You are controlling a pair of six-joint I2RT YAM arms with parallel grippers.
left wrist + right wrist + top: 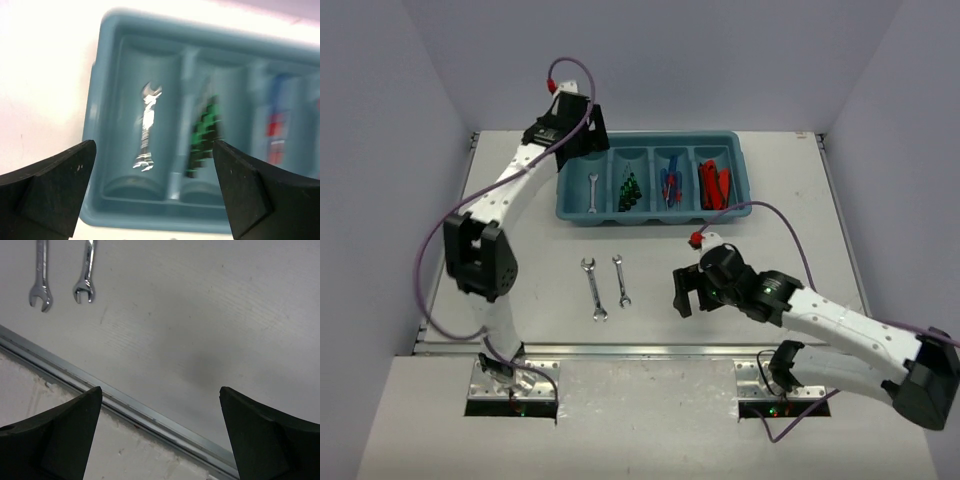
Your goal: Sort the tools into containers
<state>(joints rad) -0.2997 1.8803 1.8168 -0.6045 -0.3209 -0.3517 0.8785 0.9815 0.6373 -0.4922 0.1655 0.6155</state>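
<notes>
A: Hovering over the tray's (655, 217) left end, the left pincer (154, 150) is spread wide, nothing btwn its jaws.

B: What's below it?

A: A lone wrench (146, 125), lying lengthwise in the leftmost bin (125, 90). Going rightward from there: green drivers (204, 132), blue screwdrivers (670, 187), red knives (715, 185). One kind per slot, so the sort looks mostly done.

B: Anything outside the tray?

A: Yes, 2 items on the counter (790, 200), btwn the arms, nearer the front edge and well apart from the tray. They're a long wrench (593, 288) and a short wrench (620, 279), side by side, roughly parallel, not touching.

B: And the right arm?

A: The right pincer (160, 395) is also spread and empty, low over bare counter, near the short wrench on its right side. Its own cam shows both wrench heads at top left of view, i.e. off to one side, not btwn the jaws.

B: Why open?

A: Prob. ready for a pick, as neither arm carries anything. My read is that the long and short wrench belong w/ the lone wrench in the leftmost bin. They lie flat and thin on a hard surface, so a grab would need jaws straddling the shaft, close to the counter. The left arm sits over that bin. The right arm is closer to the 2 on the counter.
</notes>
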